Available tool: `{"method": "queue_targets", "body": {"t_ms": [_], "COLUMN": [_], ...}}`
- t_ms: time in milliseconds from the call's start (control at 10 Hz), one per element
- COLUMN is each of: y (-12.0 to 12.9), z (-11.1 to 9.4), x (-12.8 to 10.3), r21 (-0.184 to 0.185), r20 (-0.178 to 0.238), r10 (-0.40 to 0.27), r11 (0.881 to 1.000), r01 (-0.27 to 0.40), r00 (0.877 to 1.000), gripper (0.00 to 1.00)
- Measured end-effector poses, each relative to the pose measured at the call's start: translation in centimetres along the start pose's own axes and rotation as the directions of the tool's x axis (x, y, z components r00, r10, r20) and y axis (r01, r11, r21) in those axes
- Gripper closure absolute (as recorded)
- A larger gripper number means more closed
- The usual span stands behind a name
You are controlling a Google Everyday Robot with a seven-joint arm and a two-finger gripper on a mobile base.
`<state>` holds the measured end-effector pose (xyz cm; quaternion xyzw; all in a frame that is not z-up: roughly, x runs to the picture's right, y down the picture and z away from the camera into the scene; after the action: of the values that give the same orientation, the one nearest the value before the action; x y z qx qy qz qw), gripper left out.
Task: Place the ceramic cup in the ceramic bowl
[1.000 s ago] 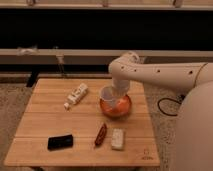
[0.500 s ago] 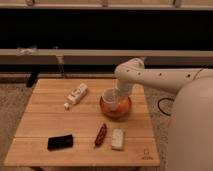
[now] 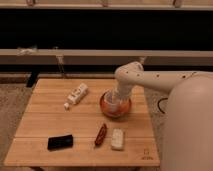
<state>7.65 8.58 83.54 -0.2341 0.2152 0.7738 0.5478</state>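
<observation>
Ceramic cup point(image 3: 114, 102) now sits lower inside ceramic bowl point(image 3: 106, 108) under pincer point(image 3: 116, 96).

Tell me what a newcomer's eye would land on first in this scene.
First the big white robot arm reaching in from the right, its gripper down over the ceramic bowl, bright orange at the wooden table's right middle. Then the smaller things: a white bottle lying left of the bowl and a black object near the front left.

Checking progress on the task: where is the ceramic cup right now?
In the camera view, the ceramic cup sits inside the ceramic bowl, right of table centre, with the gripper directly over it.
</observation>
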Motion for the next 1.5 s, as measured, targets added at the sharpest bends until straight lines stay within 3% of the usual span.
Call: {"method": "queue_targets", "body": {"t_ms": [600, 900, 1200, 1500], "y": [-0.1, 0.4, 1.4, 1.8], "z": [-0.6, -2.8, -5.1, -6.2], "x": [0.6, 0.6, 0.5, 0.5], "r21": [0.027, 0.036, 0.071, 0.103], "r20": [-0.015, 0.009, 0.042, 0.049], "r10": [-0.038, -0.071, -0.12, -0.16], "r11": [0.999, 0.997, 0.991, 0.983], "r01": [0.039, 0.071, 0.117, 0.154], "r00": [0.999, 0.997, 0.992, 0.986], "gripper": [0.2, 0.2, 0.2, 0.2]}}
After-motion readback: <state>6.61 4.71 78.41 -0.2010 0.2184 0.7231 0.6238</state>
